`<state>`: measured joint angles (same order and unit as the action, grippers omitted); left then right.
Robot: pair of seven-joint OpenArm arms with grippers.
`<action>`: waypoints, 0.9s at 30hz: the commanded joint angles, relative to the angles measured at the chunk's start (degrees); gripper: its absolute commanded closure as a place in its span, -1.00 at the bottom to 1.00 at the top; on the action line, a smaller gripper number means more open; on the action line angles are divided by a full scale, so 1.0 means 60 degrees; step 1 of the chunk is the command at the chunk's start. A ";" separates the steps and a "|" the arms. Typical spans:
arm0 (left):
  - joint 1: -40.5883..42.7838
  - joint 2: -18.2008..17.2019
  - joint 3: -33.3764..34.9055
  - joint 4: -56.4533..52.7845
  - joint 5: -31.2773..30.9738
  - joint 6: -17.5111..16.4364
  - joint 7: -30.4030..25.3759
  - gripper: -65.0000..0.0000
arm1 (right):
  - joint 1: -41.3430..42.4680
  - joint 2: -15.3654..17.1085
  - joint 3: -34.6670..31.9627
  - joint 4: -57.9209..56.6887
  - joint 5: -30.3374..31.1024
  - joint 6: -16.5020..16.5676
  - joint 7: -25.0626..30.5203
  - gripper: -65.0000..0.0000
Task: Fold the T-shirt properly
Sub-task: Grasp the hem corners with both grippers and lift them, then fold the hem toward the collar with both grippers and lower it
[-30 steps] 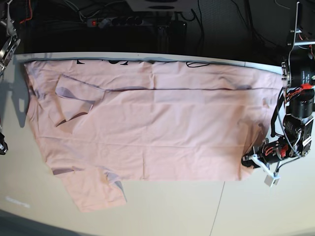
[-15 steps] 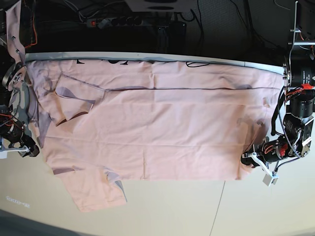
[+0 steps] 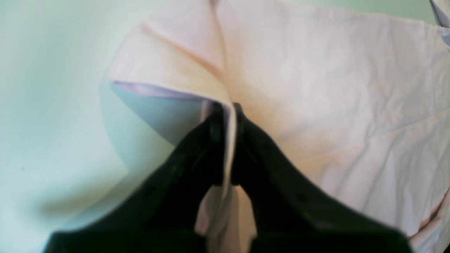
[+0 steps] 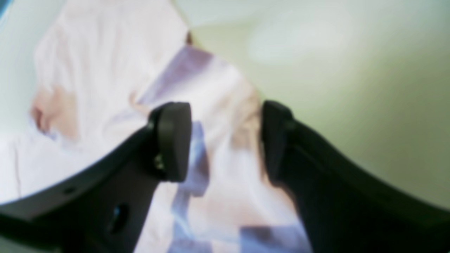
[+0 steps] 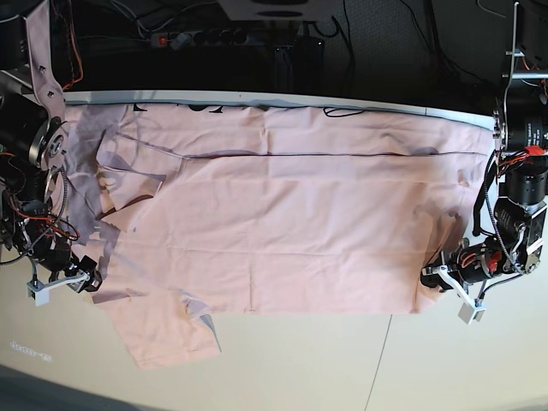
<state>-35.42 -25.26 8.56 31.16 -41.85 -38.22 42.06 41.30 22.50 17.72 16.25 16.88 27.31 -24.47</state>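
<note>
Shirt Spread Flat, Two Grippers at Its Opposite Ends

One T-shirt (image 5: 282,231), pale pink, lies spread across one light table (image 5: 342,360), its far edge running along the table's back rim, where black lettering peeks out. One sleeve sticks out toward the front edge on the base view's left; a second lies folded onto the body near the back corner. Two arms work it. The left gripper (image 3: 226,109) is pressed together, pinching a raised fold of the shirt's edge at the base view's right end. The right gripper (image 4: 225,140) has its two fingers spread apart above the shirt's edge where the front sleeve joins the body, with pink cloth showing between them; contact cannot be told from the blurred wrist view.
</note>
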 commanded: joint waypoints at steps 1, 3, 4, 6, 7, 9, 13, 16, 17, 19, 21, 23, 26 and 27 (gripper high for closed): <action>-0.0313 -0.0131 -0.0018 0.0157 -0.0120 -0.0297 -0.0109 1.00 | 0.0047 -0.0106 -0.0324 -0.0036 -0.0273 0.0419 -0.0623 -0.02; -0.0313 -0.0135 -0.0018 0.0157 -0.0117 -0.0297 -0.0109 1.00 | 0.0044 -0.0157 -0.0852 -0.0036 -0.0208 0.0419 -0.0583 -0.01; -0.0313 -0.0131 -0.0018 0.0157 -0.0117 -0.0297 -0.0109 1.00 | 0.0044 -0.0160 -0.1053 -0.0036 -0.0211 0.0419 -0.0550 -0.01; -0.0313 -0.0135 -0.0018 0.0157 -0.0117 -0.0297 -0.0113 1.00 | 0.0044 -0.0146 -0.1344 -0.0011 -0.0219 0.0419 -0.0517 -0.01; -0.0313 -0.0135 -0.0018 0.0157 -0.0117 -0.0297 -0.0113 1.00 | 0.0040 -0.0127 -0.1443 0.0011 -0.0251 0.0419 -0.0521 0.00; -0.0313 -0.0135 -0.0018 0.0157 -0.0120 -0.0297 -0.0120 1.00 | 0.0040 -0.0066 -0.1563 0.0036 -0.0444 0.0419 -0.0521 0.22; -0.0321 -0.0135 -0.0018 0.0157 -0.0117 -0.0297 -0.0168 1.00 | -0.0015 0.0018 -0.1563 0.0397 -0.1373 0.0415 -0.0521 1.00; -0.0397 -0.0138 -0.0018 0.0157 -0.0131 -0.0297 -0.0040 1.00 | -0.0033 0.0138 -0.1563 0.0754 -0.1654 0.0415 -0.0430 1.00; -0.0441 -0.0142 -0.0018 0.0157 -0.0153 -0.0297 -0.0036 1.00 | -0.0036 0.0168 -0.1563 0.0918 -0.1738 0.0415 -0.0412 1.00; -0.0565 -0.0204 -0.0018 0.0157 -0.0463 -0.0297 -0.0036 1.00 | -0.0036 0.0229 -0.1563 0.1279 -0.1778 0.0423 -0.0415 1.00; -0.0732 -0.0299 -0.0018 0.0157 -0.0900 -0.0297 0.0040 1.00 | -0.0040 0.0280 -0.1563 0.1657 -0.1738 0.0430 -0.0426 1.00; -0.0903 -0.0419 -0.0018 0.0157 -0.1370 -0.0297 0.0313 1.00 | -0.0040 0.0313 -0.1563 0.1971 -0.1719 0.0466 -0.0514 1.00; -0.1086 -0.0554 -0.0018 0.0157 -0.1876 -0.0297 0.0998 1.00 | -0.0044 0.0364 -0.1563 0.2320 -0.1282 0.0488 -0.0718 1.00; -0.1111 -0.0605 -0.0018 0.0157 -0.2098 -0.0297 0.1239 1.00 | -0.0044 0.0393 -0.1563 0.2437 -0.1060 0.0492 -0.0860 1.00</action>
<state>-40.21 -28.27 8.60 31.18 -53.63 -38.22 50.24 39.33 23.70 8.25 29.82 10.09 27.42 -30.68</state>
